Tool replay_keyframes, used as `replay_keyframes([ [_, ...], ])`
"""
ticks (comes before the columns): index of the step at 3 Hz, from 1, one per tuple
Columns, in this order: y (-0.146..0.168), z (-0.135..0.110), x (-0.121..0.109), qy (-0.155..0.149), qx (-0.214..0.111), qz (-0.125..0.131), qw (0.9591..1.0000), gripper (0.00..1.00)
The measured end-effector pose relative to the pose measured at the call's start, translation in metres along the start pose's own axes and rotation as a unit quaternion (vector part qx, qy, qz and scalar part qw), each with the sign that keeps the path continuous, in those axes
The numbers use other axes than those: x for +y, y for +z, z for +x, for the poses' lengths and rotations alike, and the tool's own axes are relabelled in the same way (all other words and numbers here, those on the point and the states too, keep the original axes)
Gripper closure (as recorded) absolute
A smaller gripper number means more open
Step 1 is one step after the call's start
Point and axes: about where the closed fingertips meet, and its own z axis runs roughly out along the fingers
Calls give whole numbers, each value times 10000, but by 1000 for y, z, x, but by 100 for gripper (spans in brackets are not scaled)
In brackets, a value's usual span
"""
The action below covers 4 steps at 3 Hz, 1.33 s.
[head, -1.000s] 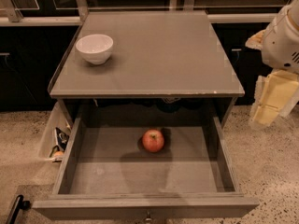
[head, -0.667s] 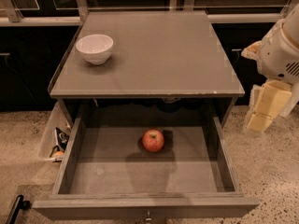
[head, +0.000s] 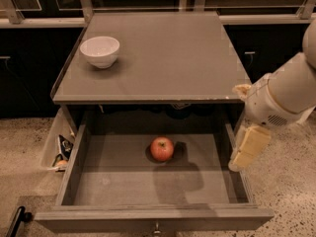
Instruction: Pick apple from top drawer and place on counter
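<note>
Jaws: open or closed, cannot tell. Gripper (head: 241, 158) pointing down and slightly left, hanging at the right side wall of the top drawer (head: 123, 181), tip over that wall's rim, just below the front right corner of the counter (head: 168, 58). Nothing held. White arm (head: 286, 90) coming in from the right edge, angled down and leftward, wrist housing level with the counter's front rim.

Apple (head: 162, 148) on the drawer bottom, near the middle, a little toward the back, stem side up. Well apart from the gripper, with bare grey drawer floor between. Shadow of the arm across the drawer bottom in front of the apple. Drawer pulled fully out, small metal knob (head: 157, 228) on its front.

White bowl (head: 99, 51) upright on the counter's left rear part. Left of the drawer, a side bin (head: 60, 149) with small packets. Black handle (head: 17, 218) at the lower left corner. Speckled floor (head: 291, 191) under the arm.

Against a second ago: gripper shifted left and lower, from out beside the cabinet to the drawer's right wall. Apple and bowl unmoved.
</note>
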Motion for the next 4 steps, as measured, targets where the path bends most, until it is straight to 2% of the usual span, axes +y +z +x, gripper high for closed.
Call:
replay_keyframes([
  [1,39,-7,0,-187,-529,87,9984,0],
  [2,74,-16,6,-277,-881,2,9957,0],
  [3,74,-16,6,-277,-881,2,9957,0],
  [4,100,-21,12,-200,-1014,-54,9946,0],
])
